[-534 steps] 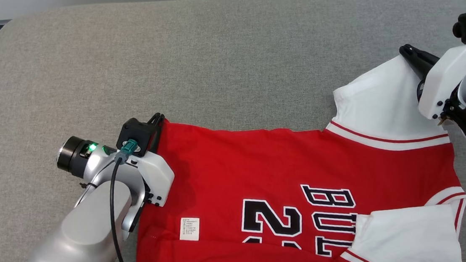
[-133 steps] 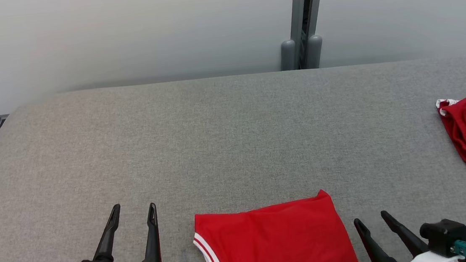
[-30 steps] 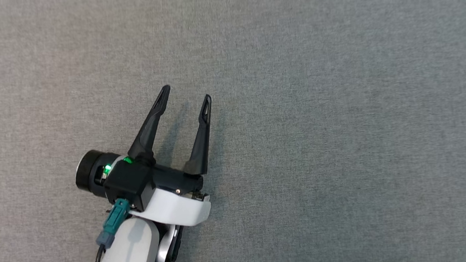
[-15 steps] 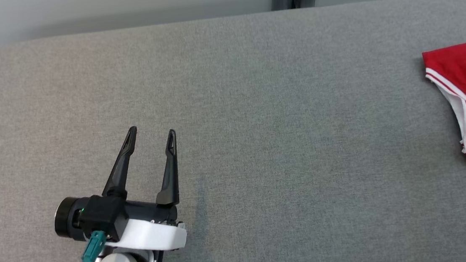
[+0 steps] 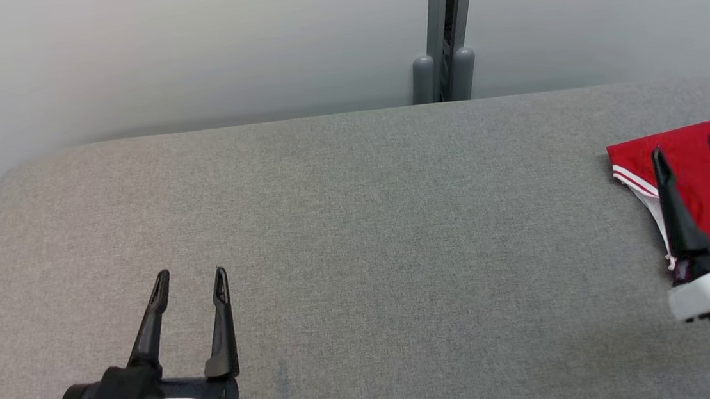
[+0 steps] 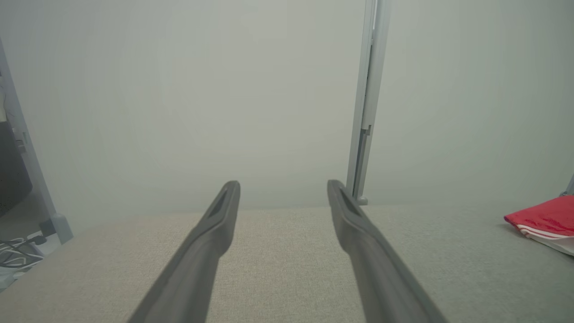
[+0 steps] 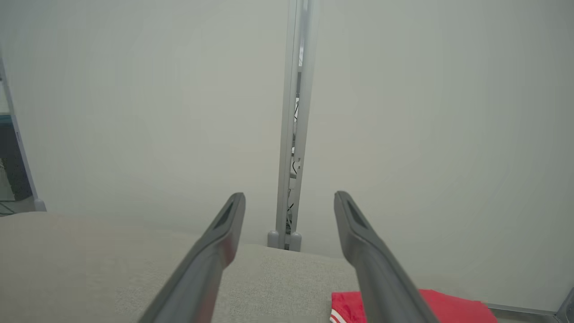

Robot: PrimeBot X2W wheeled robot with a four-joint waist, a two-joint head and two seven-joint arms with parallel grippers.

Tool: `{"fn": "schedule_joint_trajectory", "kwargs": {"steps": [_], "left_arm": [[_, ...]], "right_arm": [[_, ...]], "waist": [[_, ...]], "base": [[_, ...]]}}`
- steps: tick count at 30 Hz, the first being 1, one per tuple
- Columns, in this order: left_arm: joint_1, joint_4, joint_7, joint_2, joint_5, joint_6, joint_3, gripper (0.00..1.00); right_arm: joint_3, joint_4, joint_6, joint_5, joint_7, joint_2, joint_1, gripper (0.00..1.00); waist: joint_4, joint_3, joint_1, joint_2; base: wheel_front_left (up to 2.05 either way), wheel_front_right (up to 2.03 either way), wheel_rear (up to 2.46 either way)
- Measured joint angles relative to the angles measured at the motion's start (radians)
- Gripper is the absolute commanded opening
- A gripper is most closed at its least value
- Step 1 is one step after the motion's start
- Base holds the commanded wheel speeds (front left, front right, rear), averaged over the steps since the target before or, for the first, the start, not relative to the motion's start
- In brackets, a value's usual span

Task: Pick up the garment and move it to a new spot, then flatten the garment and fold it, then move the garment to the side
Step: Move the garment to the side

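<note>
Garment (image 5: 634, 156) shifted right on grey table (image 5: 357, 225), beneath open right gripper (image 5: 686, 146).

The red garment (image 5: 705, 194) runs off the head view's right edge, and the right end effector (image 5: 686, 146) covers part of it. The left end effector (image 5: 191, 273) has its base cut off by the bottom edge.

No writing, number, label or brand is showing legibly in any view. The folded red garment (image 5: 693, 156) is lying with only plain cloth and its white striped trim facing up.
</note>
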State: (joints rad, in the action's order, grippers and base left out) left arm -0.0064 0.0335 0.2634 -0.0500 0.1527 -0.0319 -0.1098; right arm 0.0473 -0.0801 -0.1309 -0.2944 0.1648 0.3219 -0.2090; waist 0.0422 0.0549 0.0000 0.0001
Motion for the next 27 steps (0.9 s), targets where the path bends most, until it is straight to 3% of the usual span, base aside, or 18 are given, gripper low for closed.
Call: {"fn": "schedule_joint_trajectory", "kwargs": {"steps": [7,14,18,27], "left_arm": [[0.068,0.013,0.0,0.001,0.035,-0.013,0.01,1.0],[0.087,0.024,0.0,0.001,0.043,-0.014,-0.006,1.0],[0.1,0.019,0.0,0.001,0.035,-0.03,-0.016,1.0],[0.103,0.015,0.0,0.001,0.038,-0.021,-0.034,1.0]], "right_arm": [[0.019,-0.049,0.0,0.152,0.088,-0.123,0.105,1.0],[0.0,-0.059,0.0,0.201,0.096,-0.223,0.17,1.0],[-0.004,-0.051,0.0,0.219,0.097,-0.246,0.204,1.0],[0.003,-0.035,0.0,0.242,0.097,-0.26,0.219,1.0]], "waist": [[-0.008,-0.046,0.0,0.0],[-0.023,-0.065,0.0,0.0],[-0.027,-0.069,0.0,0.0],[-0.023,-0.069,0.0,0.0]], "base": [[0.0,0.0,0.0],[0.0,0.0,0.0],[0.0,0.0,0.0],[0.0,0.0,0.0]]}}
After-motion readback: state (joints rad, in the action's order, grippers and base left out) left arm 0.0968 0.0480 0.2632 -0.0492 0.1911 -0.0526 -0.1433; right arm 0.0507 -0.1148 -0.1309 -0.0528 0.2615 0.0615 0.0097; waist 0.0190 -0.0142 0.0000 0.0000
